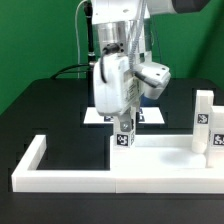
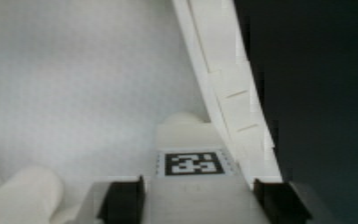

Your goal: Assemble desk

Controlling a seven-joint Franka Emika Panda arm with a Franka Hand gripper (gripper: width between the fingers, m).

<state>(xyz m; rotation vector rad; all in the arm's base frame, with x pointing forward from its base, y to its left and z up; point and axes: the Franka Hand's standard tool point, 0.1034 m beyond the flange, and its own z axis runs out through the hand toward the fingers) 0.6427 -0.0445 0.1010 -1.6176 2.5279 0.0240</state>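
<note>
The white tabletop panel [image 1: 165, 155] lies flat inside the border rail. It fills most of the wrist view [image 2: 69, 90]. My gripper [image 1: 122, 122] hangs over the panel's corner on the exterior view's left. It is shut on a short square white leg [image 1: 124, 137], which stands upright with its tag facing the camera. In the wrist view the leg [image 2: 197, 150] sits between the two dark fingers [image 2: 123, 200], tag showing, over the panel near its edge. My gripper [image 2: 195, 200] grips it on both sides. Two more tagged legs [image 1: 205, 122] stand upright at the exterior view's right.
The long white U-shaped border rail [image 1: 90, 180] runs along the front and both sides. The marker board [image 1: 98, 117] lies behind the arm. The black table [image 2: 318, 80] shows beyond the panel's raised edge [image 2: 220, 70]. A rounded white shape [image 2: 19, 195] sits beside one finger.
</note>
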